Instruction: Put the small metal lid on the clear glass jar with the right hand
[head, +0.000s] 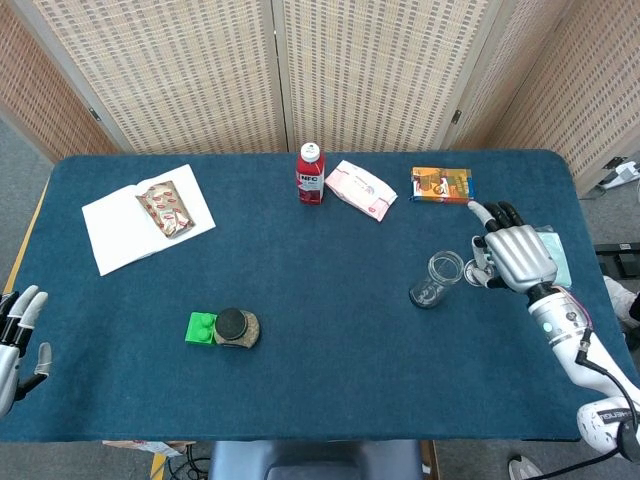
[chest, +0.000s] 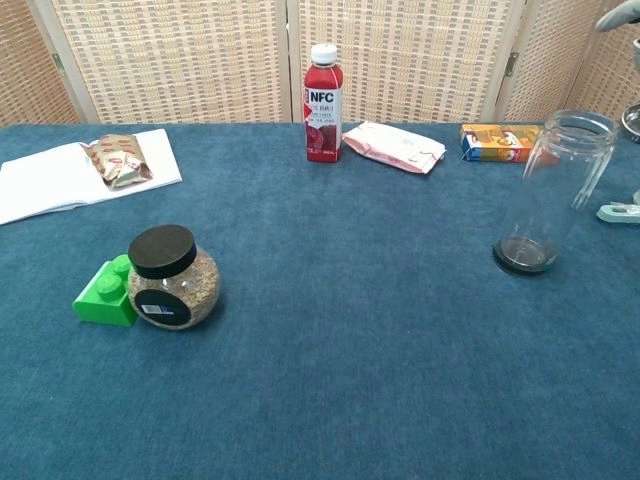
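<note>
One lid transfer under way: clear glass jar upright at right, mouth uncovered.
Right hand hovers just right of the jar rim; the lid is visible, held between thumb and fingers. Risk: fingers nudging the rim topple the jar.

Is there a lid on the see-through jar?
No, the clear glass jar stands with its mouth open and nothing covering it in the chest view.

Right hand: silver-grey metallic shell, dark fingertips. White forearm segments follow, with a black cable alongside. Left hand, at 8 o'clock: grey fingers, black detailing.
</note>
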